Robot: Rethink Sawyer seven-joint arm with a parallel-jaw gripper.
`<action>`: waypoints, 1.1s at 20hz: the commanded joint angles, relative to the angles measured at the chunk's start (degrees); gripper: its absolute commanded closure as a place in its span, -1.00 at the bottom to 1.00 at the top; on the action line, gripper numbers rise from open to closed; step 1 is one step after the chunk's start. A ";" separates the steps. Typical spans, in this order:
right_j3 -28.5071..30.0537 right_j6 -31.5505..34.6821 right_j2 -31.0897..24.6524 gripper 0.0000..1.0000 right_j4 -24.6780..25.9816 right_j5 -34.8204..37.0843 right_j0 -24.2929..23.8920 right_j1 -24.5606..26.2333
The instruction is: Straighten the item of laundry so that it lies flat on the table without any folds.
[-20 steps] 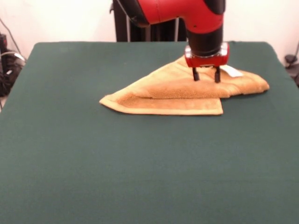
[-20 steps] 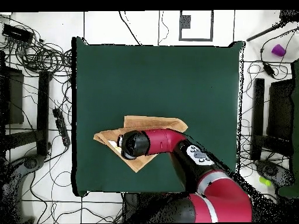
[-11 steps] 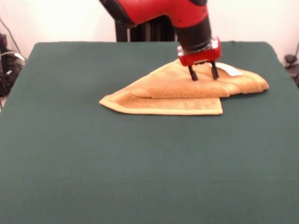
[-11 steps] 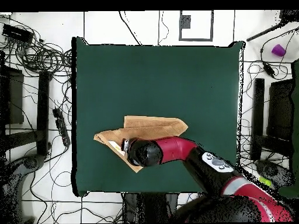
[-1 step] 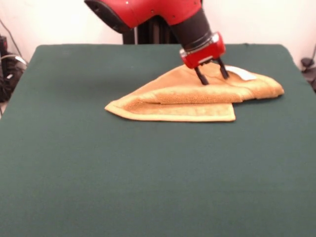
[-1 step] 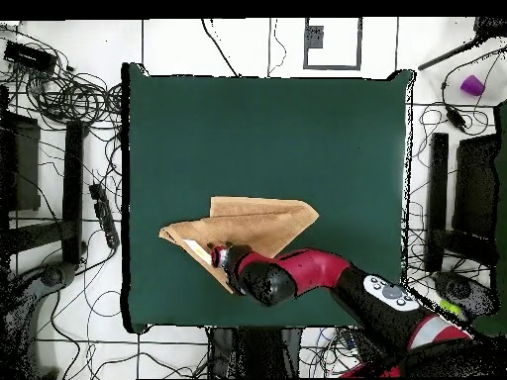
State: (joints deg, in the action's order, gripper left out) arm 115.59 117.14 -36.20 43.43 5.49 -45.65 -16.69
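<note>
1. Towel first: on my front feed I see the mustard-yellow cloth lying folded over itself on the green table, toward the far right part of the surface, not flat.
2. I can make out a folded upper layer sloping over a lower layer, whose border band runs along the near edge to a corner at the left.
3. A small white tag sits on the towel's far right end. I cannot read any writing on it, and I see no other label or brand mark on the cloth.
4. My gripper is tilted, its two dark fingers apart with a clear gap between them, tips right at the towel's upper layer just left of the tag. I cannot tell whether they press into the cloth.
5. The front feed gives me the spread fingers, the red cuff above them and the layered fold; the overhead feed shows the dark fingertips just past the red cuff.
6. Overhead, I get the towel as a pointed, roughly triangular outline in the table's lower-left area, with the arm reaching in from the bottom right and covering its lower corner.
7. The overhead feed shows more of the floor around the table: tangled cables at left and a purple object at upper right.
</note>
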 commanded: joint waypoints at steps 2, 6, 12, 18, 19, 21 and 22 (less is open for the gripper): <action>-8.44 -17.89 14.26 -1.00 17.95 14.32 -1.51 12.95; -8.38 -18.79 15.15 -1.00 19.54 16.43 -0.31 11.81; -9.09 -20.32 16.22 -1.00 19.19 20.12 1.39 10.78; -8.65 -19.89 19.93 -1.00 19.25 20.96 4.95 8.42; -8.45 -20.19 20.37 -1.00 19.21 20.74 4.99 8.27; -7.79 -20.83 21.01 -1.00 18.68 20.12 4.15 8.23; -7.49 -20.08 22.00 -1.00 19.17 18.83 4.71 7.88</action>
State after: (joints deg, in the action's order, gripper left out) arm 117.08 107.92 -33.22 55.03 -5.51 -44.78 -16.30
